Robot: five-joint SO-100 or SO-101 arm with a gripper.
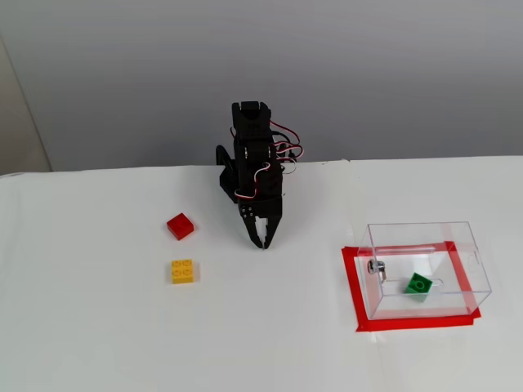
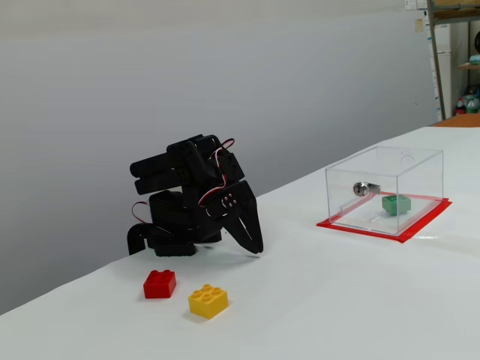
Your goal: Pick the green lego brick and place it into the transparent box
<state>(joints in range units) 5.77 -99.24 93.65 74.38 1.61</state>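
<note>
One white table (image 1: pixel 98 327), grey wall (image 1: pixel 122 73)

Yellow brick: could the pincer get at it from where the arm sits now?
Probably yes. The yellow brick lies on open table, apart from the red brick, and nothing stands between it and the empty pincer.
</note>
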